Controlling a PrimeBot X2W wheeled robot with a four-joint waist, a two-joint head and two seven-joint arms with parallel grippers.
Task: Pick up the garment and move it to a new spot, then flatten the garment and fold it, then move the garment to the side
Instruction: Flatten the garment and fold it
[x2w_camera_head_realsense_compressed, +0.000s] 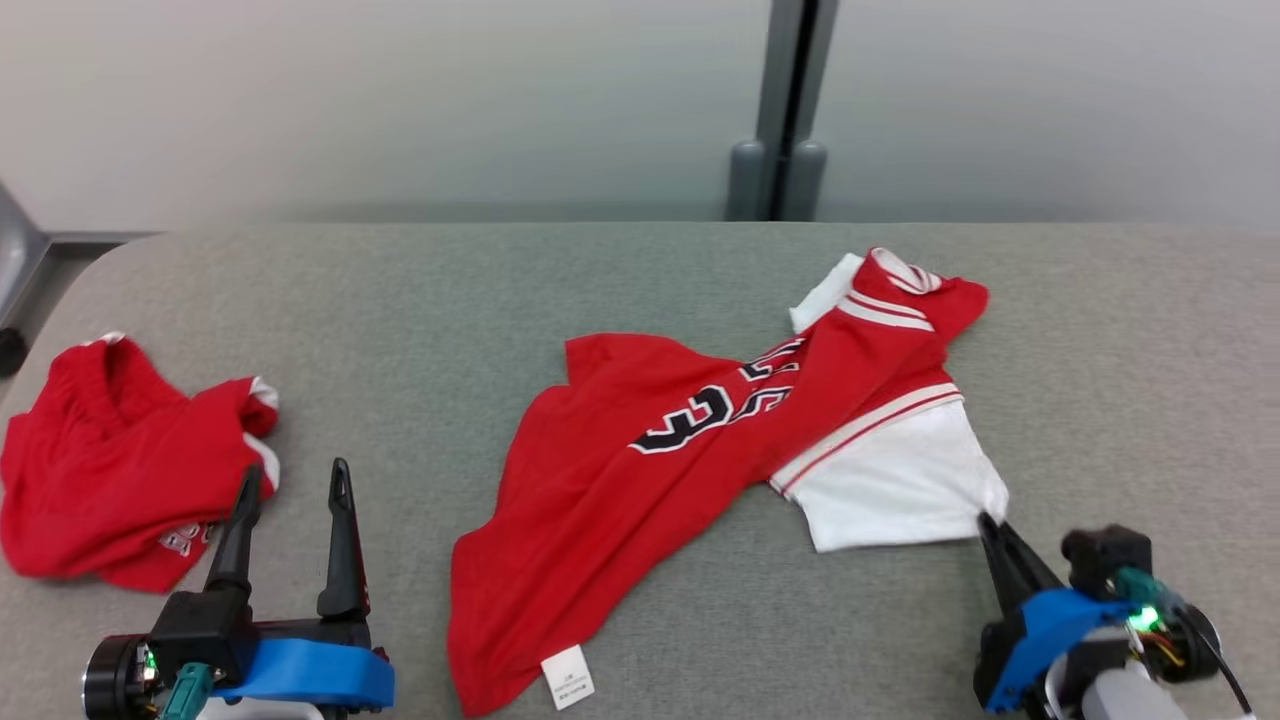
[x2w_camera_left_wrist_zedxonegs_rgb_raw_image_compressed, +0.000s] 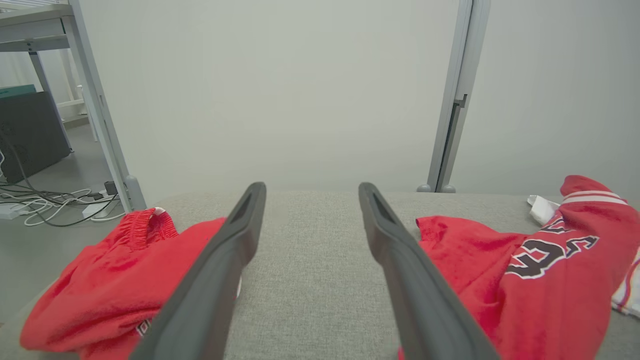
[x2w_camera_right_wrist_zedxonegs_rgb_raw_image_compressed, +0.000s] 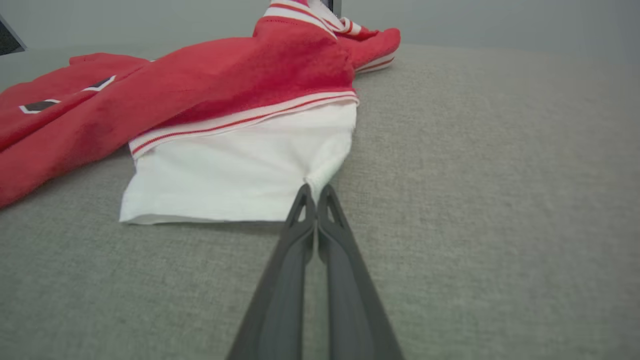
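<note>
1. Centrally on the grey table (x2w_camera_head_realsense_compressed: 400, 300) lies the red jersey (x2w_camera_head_realsense_compressed: 620, 470), crumpled; red shorts (x2w_camera_head_realsense_compressed: 110, 460) sit at the left.
2. Between both garments the left gripper (x2w_camera_left_wrist_zedxonegs_rgb_raw_image_compressed: 310, 187) hovers, fingers spread wide, holding nothing.
3. Near right, the right gripper (x2w_camera_right_wrist_zedxonegs_rgb_raw_image_compressed: 314, 186) is clamped on the jersey's white sleeve (x2w_camera_right_wrist_zedxonegs_rgb_raw_image_compressed: 240, 175) corner.

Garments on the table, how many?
2. A red jersey lies mid-table, the corner of its white sleeve pinched by the right gripper; red shorts sit bunched at the left end. Another could hide underneath.
</note>
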